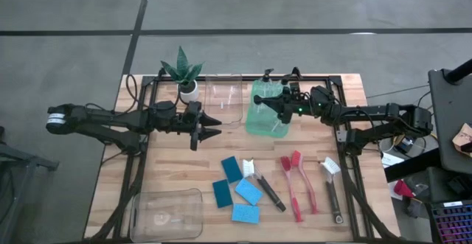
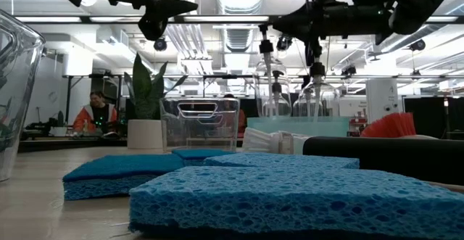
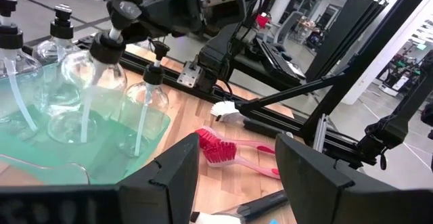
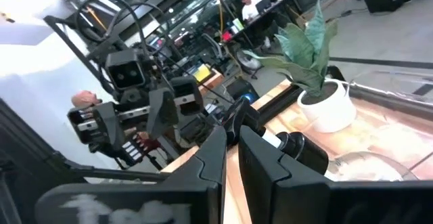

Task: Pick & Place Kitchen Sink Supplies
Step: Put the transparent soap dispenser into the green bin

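Counted: four blue sponges [image 1: 237, 183], four dish brushes [image 1: 299, 183], four clear bottles [image 3: 81, 82], three bins [image 1: 168, 213], one potted plant [image 1: 184, 77].

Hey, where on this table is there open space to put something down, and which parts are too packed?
Bare wood lies between the left gripper and the blue sponges, and left of it above the clear bin at the near corner. The near middle is crowded with sponges and brushes. The far edge holds the plant, a second clear bin and the green bin.

Potted plant [image 1: 184, 75], green bin [image 1: 259, 122], two clear bins [image 1: 226, 100], wooden table [image 1: 177, 166]
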Available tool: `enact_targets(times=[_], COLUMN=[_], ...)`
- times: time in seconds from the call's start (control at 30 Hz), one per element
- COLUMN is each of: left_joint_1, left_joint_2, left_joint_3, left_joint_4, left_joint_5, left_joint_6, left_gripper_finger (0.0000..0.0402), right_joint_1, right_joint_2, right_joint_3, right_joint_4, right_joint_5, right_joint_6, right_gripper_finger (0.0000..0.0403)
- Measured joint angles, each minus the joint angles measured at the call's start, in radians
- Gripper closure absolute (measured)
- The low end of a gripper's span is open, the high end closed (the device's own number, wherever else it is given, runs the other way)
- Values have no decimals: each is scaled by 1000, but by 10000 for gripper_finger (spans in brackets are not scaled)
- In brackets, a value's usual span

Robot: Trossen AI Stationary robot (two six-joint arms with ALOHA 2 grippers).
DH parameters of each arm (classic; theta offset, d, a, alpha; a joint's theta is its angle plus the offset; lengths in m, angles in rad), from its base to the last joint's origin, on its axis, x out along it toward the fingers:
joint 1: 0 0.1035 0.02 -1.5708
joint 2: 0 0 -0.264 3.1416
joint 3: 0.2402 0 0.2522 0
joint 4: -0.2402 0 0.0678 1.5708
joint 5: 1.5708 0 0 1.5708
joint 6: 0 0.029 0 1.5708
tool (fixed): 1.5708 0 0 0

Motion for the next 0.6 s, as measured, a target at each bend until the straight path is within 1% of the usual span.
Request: enact_targets(times=[0.1,0.27,0.43,0.6], left_joint_1=[0,0,0,0], left_joint_2=[0,0,0,0], left_joint_3=[0,0,0,0], left_joint_4=[-6,-7,-7,-7], left_joint_5=[-1,-2,-2,-2], left_joint_6=[0,0,-2,-6], left_gripper_finger=[207,207,207,207], right_joint_1=[-24,-65,-97,-113], right_joint_2=[-14,-30,-32,-32], right_joint_3=[0,-12,-19,-23], right_joint_4=[3,2,1,1], right_joint_5=[-25,-64,-105,-116], right_joint_6=[17,38,64,82], right_gripper_finger=[376,390,393,394])
